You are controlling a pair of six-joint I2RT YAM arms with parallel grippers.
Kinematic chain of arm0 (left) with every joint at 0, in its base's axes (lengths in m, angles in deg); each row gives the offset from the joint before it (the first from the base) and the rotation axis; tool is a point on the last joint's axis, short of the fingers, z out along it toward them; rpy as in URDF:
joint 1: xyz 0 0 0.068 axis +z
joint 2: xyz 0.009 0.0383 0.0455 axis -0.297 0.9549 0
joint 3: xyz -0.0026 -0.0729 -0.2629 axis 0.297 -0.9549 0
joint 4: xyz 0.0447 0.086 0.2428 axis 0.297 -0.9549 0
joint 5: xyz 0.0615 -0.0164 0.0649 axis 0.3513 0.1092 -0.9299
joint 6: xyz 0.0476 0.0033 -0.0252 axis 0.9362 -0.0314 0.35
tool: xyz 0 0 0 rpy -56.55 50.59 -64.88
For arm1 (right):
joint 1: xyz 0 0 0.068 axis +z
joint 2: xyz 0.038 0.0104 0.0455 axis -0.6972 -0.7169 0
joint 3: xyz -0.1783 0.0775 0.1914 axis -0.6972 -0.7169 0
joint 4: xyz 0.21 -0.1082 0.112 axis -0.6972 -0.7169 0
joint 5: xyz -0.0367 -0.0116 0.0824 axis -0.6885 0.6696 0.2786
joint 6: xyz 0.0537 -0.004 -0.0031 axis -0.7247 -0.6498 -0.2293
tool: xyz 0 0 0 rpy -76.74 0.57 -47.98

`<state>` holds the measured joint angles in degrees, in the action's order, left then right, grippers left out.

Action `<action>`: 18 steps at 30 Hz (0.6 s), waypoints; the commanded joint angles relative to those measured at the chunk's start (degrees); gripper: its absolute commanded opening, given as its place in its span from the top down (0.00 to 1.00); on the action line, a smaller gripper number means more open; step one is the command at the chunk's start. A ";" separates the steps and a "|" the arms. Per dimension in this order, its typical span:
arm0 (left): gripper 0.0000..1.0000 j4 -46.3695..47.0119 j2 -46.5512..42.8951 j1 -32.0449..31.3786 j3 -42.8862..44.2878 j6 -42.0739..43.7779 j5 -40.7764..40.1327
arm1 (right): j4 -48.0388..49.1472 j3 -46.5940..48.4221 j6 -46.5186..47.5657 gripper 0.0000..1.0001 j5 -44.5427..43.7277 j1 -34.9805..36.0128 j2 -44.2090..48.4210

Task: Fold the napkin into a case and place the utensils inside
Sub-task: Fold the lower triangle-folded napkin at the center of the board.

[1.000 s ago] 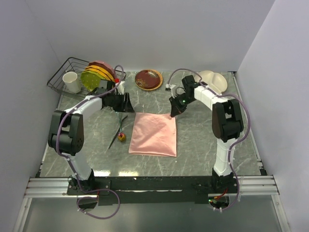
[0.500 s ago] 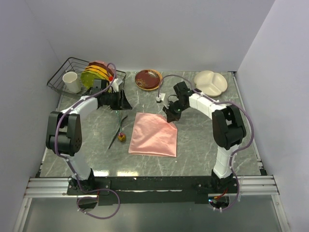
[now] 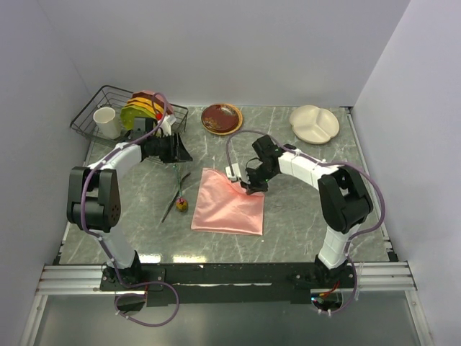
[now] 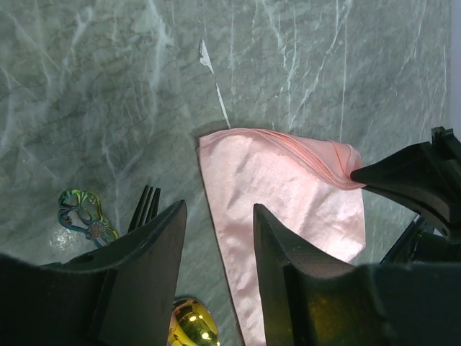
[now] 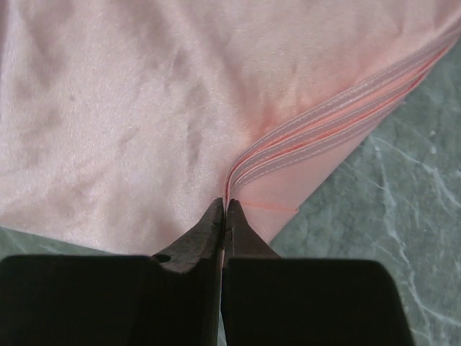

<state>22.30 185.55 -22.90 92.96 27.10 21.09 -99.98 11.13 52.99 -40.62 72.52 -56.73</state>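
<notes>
The salmon-pink napkin [image 3: 225, 209] lies folded in the middle of the table. Its far right corner is lifted and drawn leftward over the cloth. My right gripper [image 3: 249, 187] is shut on that corner. In the right wrist view its tips [image 5: 225, 205] pinch the stacked hems of the napkin [image 5: 130, 108]. The utensils lie left of the cloth: a dark fork [image 3: 180, 184] and a gold spoon head [image 3: 181, 205]. My left gripper [image 3: 181, 150] hovers beyond them, open and holding nothing. In its view, the fork tines [image 4: 146, 205] and spoon head [image 4: 193, 328] show by the napkin [image 4: 288, 194].
A wire rack [image 3: 94, 115] at the back left holds a white cup [image 3: 106, 122] and coloured plates [image 3: 148, 108]. A brown plate [image 3: 221, 118] and a cream divided plate [image 3: 315, 123] sit along the far edge. A small iridescent curl [image 4: 83, 216] lies near the fork.
My right gripper has moved left and nearer with the napkin's far right corner, pulling it over the cloth. The left gripper has drawn back slightly towards the rack.
</notes>
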 commanded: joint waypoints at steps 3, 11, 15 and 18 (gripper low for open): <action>0.52 1.02 -3.15 0.71 0.07 0.40 0.09 | -3.42 -4.35 15.84 1.00 1.08 0.86 5.90; 0.53 -1.08 -2.53 0.44 1.64 4.70 1.23 | -0.88 -12.70 30.00 1.00 -0.94 1.39 10.73; 0.52 -3.62 -2.18 -0.70 3.40 10.75 1.05 | 0.88 -14.21 34.32 1.00 -0.42 1.39 11.70; 0.46 -8.88 -0.78 -2.45 7.35 19.97 2.01 | 0.18 -13.15 34.58 1.00 0.37 1.48 11.53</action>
<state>19.00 184.98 -23.14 93.92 35.34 21.13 -99.96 -2.62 82.02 -41.69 73.59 -47.71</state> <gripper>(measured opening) 0.510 0.022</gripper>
